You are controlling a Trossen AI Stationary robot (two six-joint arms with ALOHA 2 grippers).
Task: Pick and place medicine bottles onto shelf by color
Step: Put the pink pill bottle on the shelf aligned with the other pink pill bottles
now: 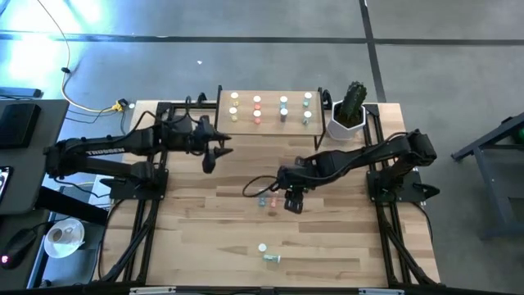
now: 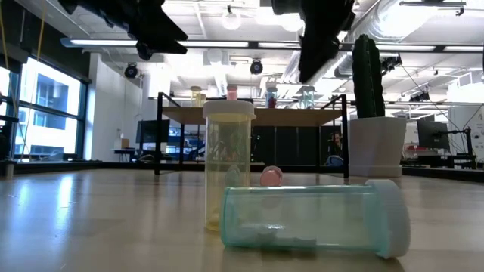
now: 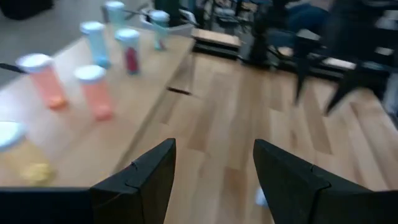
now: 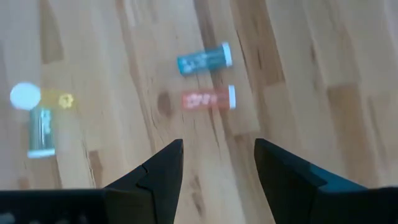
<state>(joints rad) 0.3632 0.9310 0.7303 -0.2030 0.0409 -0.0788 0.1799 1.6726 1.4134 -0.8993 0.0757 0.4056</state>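
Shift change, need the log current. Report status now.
Right pincer open, empty, above blue bottle and red bottle. Left pincer open, empty, by shelf. Nothing in the way.

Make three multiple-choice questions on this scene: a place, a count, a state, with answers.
1. The cactus pot stands where? A) left of the shelf B) table centre C) by the shelf's right end
2. Bottles on the tabletop, off the shelf? A) two B) four C) seven
3. The green bottle is? A) lying on its side B) upright C) on the shelf
C: high view shows it beside that end. B: blue bottle, pink bottle, yellow bottle, green one. A: low view shows it flat on the tabletop.
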